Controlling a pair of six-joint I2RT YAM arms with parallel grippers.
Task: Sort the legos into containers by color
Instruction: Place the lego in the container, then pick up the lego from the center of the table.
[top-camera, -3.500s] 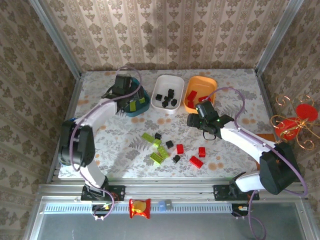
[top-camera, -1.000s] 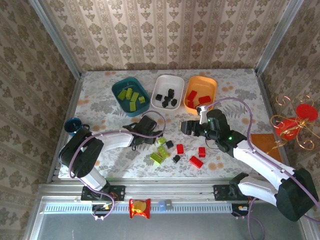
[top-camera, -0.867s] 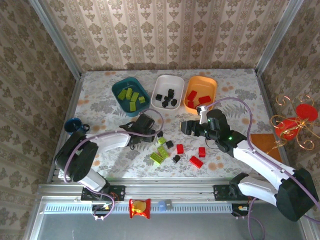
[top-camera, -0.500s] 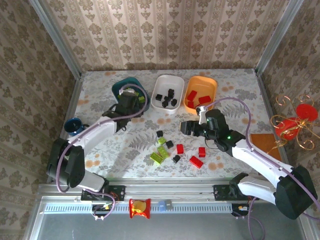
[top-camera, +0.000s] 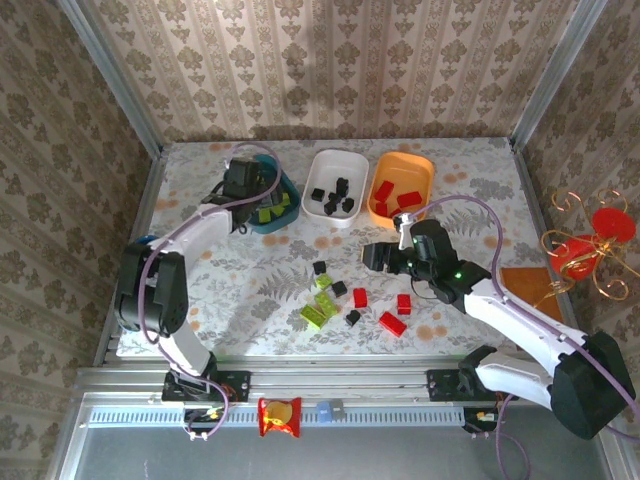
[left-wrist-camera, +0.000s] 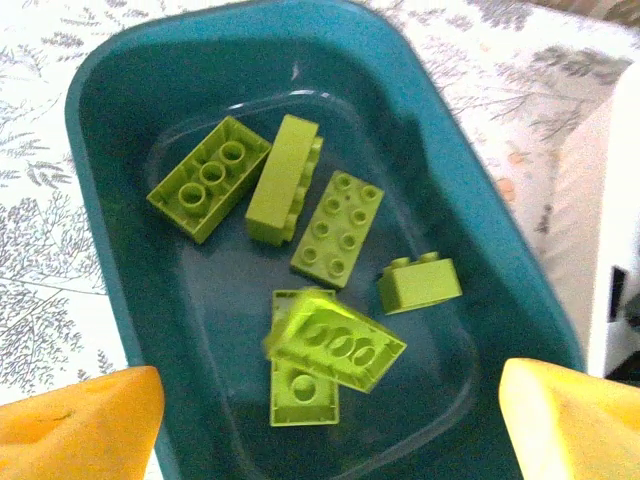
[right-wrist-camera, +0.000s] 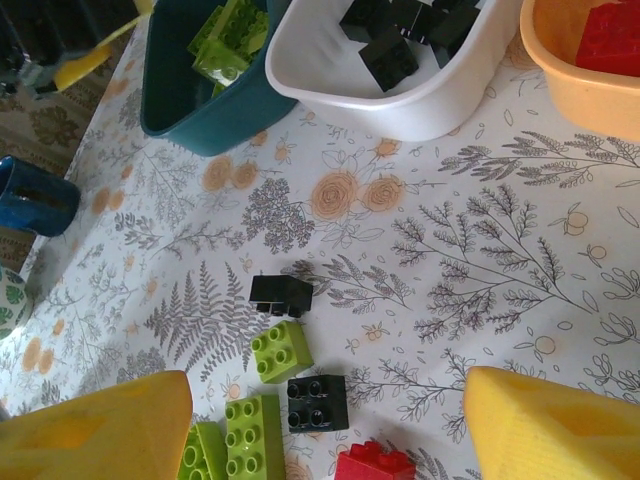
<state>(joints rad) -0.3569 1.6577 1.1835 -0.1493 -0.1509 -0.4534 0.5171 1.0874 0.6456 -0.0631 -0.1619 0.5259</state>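
Observation:
My left gripper (top-camera: 256, 196) hangs open over the dark teal tray (left-wrist-camera: 110, 90), its fingers apart at both lower corners of the left wrist view. Several lime-green bricks lie in that tray; one (left-wrist-camera: 336, 341) rests tilted on another. The white tray (top-camera: 335, 187) holds black cubes and the orange tray (top-camera: 401, 186) holds red blocks. Loose bricks lie mid-table: lime ones (top-camera: 318, 310), black ones (top-camera: 318, 268) and red ones (top-camera: 392, 323). My right gripper (top-camera: 369, 258) hovers open just right of them, above a black cube (right-wrist-camera: 318, 401) and a lime brick (right-wrist-camera: 281, 351), with nothing between its fingers.
A dark blue mug (right-wrist-camera: 35, 195) stands at the table's left side, next to the left arm. Patterned walls close the table at the back and sides. A bare strip of tablecloth lies between the trays and the loose bricks.
My left arm swung from the loose pile back to the teal tray, and a lime brick now lies tilted in it under the open jaws. The right arm moved a little and turned.

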